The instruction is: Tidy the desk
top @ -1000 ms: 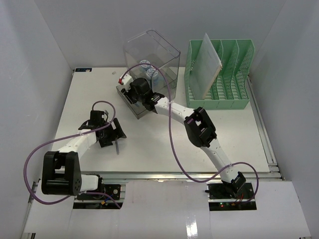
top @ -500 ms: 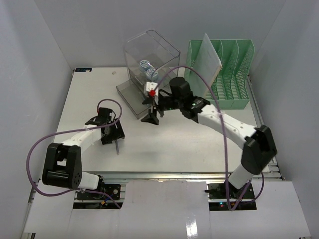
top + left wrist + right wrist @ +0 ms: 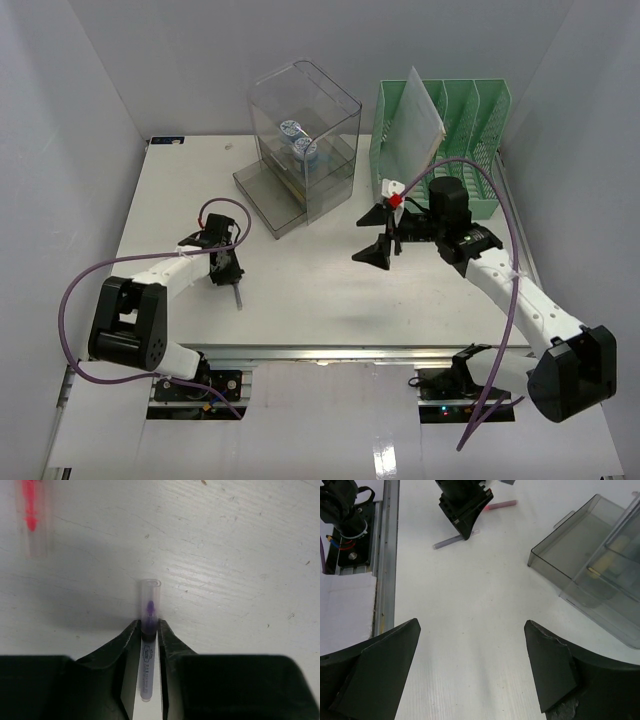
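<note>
A purple pen point(image 3: 148, 635) with a clear cap lies on the white desk point(image 3: 310, 300). My left gripper point(image 3: 149, 626) is shut on it, both jaws pressed against its barrel just behind the cap. From above, the left gripper point(image 3: 225, 268) sits low at the desk's left, and the pen's tail point(image 3: 237, 296) sticks out toward the front. My right gripper point(image 3: 373, 237) hangs open above the desk's middle right. In the right wrist view the right gripper point(image 3: 471, 630) has only bare desk between its jaws. That view also shows the purple pen point(image 3: 448, 541).
A pink pen point(image 3: 502, 504) lies just beyond the left gripper; the pink pen point(image 3: 31, 515) is blurred. A clear plastic organiser point(image 3: 305, 140) holding blue-lidded items stands at the back middle. A green file rack point(image 3: 455, 150) with a pale folder point(image 3: 415, 125) is at the back right. An aluminium rail point(image 3: 385, 555) edges the front.
The left gripper has lowered and closed on the purple pen. The right arm has swung away from the clear organiser to the right, and its jaws have opened wider.
</note>
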Controlling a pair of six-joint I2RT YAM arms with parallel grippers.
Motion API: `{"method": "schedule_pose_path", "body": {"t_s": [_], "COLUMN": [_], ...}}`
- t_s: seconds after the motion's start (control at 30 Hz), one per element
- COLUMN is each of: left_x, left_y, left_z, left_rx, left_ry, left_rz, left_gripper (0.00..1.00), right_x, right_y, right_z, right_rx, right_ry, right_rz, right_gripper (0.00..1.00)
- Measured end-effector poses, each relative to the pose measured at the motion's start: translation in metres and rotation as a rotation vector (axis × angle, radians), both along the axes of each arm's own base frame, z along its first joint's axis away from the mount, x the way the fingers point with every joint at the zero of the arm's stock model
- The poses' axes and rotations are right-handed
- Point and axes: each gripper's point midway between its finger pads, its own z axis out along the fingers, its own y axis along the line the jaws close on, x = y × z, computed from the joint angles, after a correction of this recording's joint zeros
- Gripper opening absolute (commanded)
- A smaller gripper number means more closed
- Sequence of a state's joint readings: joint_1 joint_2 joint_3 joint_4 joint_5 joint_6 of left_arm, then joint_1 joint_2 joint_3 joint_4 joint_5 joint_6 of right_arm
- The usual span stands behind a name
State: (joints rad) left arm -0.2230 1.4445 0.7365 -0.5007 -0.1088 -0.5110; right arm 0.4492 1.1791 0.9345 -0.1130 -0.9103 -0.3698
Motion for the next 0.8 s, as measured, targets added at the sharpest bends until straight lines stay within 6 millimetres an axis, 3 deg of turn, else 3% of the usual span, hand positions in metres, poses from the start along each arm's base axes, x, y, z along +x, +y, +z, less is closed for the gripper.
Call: {"method": "schedule_pose_path", "body": {"t_s": [0.17, 0.4, 0.5, 0.63, 0.8], "left_x": [0.000, -0.010, -0.004, 0.029, 0.110], "left_y": [-0.003, -0.025, -0.042, -0.069, -0.105], "left_z": [0.001, 0.006, 0.018, 0.052, 0.102], "left_rx": [-0.014, -0.123, -0.214, -0.341, -0.490], "left_ry": [-0.004, 0.028, 0.017, -0.056, -0.192], "left_rz": [0.000, -0.022, -0.025, -0.031, -0.030], "left_gripper": [0.09, 0.00, 0.00, 0.00, 0.00], "right_x": [-0.002, 0.004, 0.001, -0.003, -0.004], "right_y": [-0.025, -0.062, -0.075, -0.082, -0.081], "right_z": [0.014, 0.005, 0.003, 0.005, 0.007], "right_rx": [0.050, 0.083, 0.105, 0.131, 0.139], "right_ry": [-0.038, -0.002, 0.017, 0.019, 0.002], "right_rz": [-0.023, -0.083, -0.102, -0.101, -0.095], "right_gripper": [0.92, 0.92, 0.92, 0.92, 0.92]}}
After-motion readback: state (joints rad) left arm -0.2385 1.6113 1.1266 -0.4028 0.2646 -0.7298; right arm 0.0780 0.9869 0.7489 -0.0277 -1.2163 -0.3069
